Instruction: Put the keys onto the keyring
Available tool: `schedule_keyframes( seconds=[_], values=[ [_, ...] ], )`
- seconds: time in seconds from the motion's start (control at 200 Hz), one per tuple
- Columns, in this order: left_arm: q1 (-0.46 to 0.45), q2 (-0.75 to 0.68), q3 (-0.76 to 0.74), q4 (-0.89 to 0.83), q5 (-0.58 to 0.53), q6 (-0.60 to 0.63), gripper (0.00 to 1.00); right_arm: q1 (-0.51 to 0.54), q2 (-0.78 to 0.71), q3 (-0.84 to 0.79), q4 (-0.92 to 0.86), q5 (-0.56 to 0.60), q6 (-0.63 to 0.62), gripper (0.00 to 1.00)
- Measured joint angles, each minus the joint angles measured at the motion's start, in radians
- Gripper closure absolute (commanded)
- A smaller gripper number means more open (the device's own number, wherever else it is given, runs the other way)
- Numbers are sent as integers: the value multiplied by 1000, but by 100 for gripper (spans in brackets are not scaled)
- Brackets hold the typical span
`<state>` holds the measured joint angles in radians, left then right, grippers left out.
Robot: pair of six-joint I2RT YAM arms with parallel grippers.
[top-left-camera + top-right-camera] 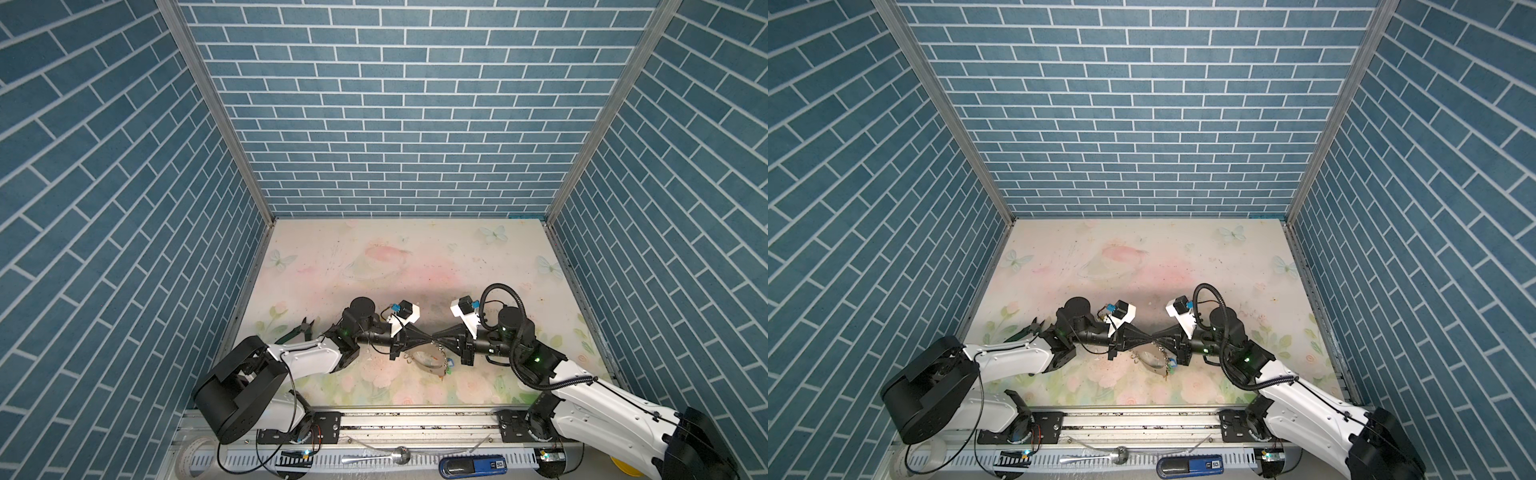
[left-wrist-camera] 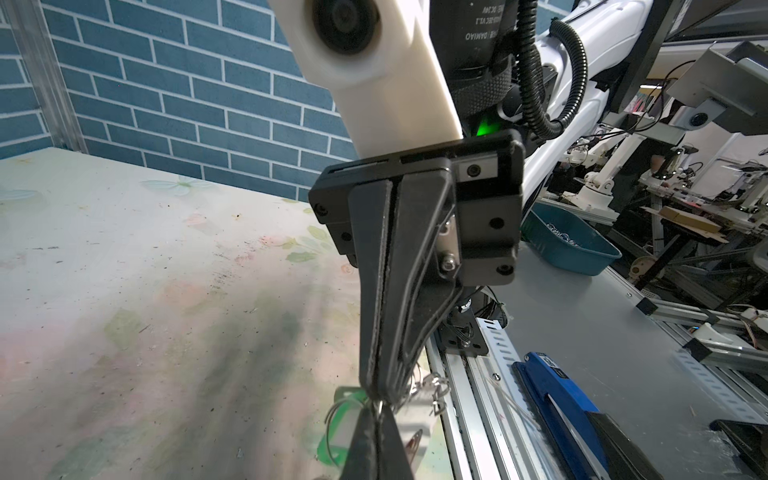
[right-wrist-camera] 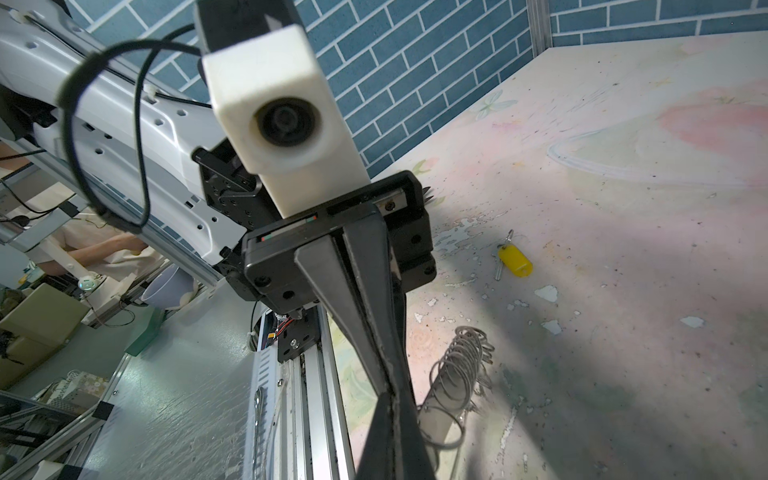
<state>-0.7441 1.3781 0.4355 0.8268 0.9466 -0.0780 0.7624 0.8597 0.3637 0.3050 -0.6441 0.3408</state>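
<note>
keyring: flat light-grey hoop (image 1: 426,366), tilted up, front-centre of the desk (image 3: 623,332)
keyring top edge: right at the spot where left end effector (image 1: 427,339) and right end effector (image 1: 437,337) meet tip to tip; which one grips it, cannot tell
ring chain: many small silver wire rings (image 3: 461,365) bunched along the hoop's edge, on its right side in both top views
yellow-tag key: silver key, yellow plastic tag (image 3: 514,259), flat on the desk, well apart from the keyring
green tag: (image 2: 345,415) on a wire ring, just beside the blue tag
blue tag: (image 1: 451,365) at the chain
orange tag: (image 1: 443,376) at the hoop's near edge, tiny
</note>
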Motion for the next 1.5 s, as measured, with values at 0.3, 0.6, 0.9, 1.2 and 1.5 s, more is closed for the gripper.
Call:
schedule_keyframes(
  seconds=[0.3, 0.6, 0.9, 1.2, 1.5],
  values=[
    [-6, -106, 0, -138, -69, 85, 100, -8, -193, -31, -38, 199, -54, 68],
    [-7, -138, 0, -235, -87, 135, 100, -7, -111, -65, 31, 124, -61, 77],
    [-9, -138, 0, -254, -89, 146, 100, 78, -32, -65, 67, 27, -95, 85],
    [-9, -153, 0, -296, -46, 166, 100, 91, -32, -64, 53, 49, -140, 86],
    [-15, -161, 15, -349, -19, 188, 100, 104, -30, -64, 19, 69, -165, 86]
  ],
)
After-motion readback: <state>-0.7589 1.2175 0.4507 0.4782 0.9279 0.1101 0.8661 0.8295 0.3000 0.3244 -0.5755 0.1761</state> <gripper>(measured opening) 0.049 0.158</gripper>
